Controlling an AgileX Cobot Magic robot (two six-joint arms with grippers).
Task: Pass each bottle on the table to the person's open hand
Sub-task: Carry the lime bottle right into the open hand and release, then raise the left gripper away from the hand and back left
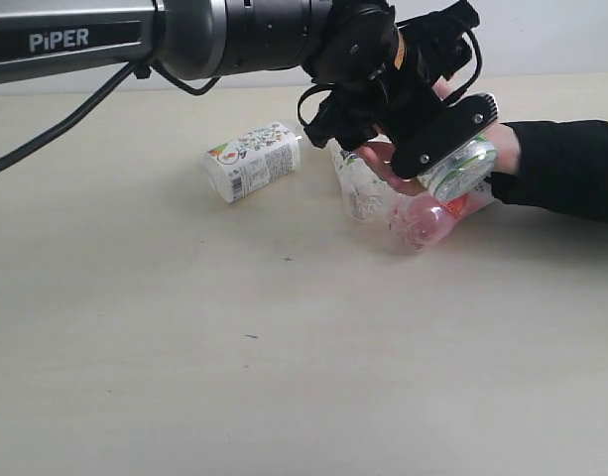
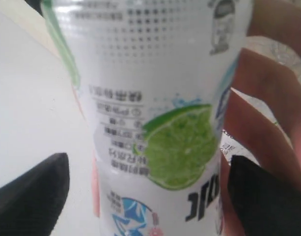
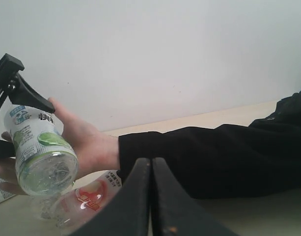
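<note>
Pale bench (image 1: 284, 377) nearest, across the whole lower frame of the exterior view. Higher, right of centre: left tool (image 1: 450, 149) straddling the lime-label bottle (image 1: 462, 171), laid sideways on the person's open hand (image 1: 383, 159), probably so that the palm takes the weight before release. Just under the hand, on the bench: pink bottle (image 1: 423, 220) and slim clear bottle (image 1: 361, 188), touching the hand or only beside it, cannot tell. Well apart, upper centre-left: fruit-print bottle (image 1: 252, 161), lying down, nothing in front of it.

Left wrist view: filled by the lime label. Tool fingers (image 2: 32, 191) in both lower corners, spread, with bench showing between the left-hand one and the bottle; so no clamp. Skin of the hand at the right edge.

Right wrist view: right tool (image 3: 151, 196) at bottom centre, pressed together, holding nothing, low beside the black sleeve (image 3: 214, 157). Lime bottle at the left edge on the palm, pink one below. For pulling back, care needed with the two bottles close under the hand.
</note>
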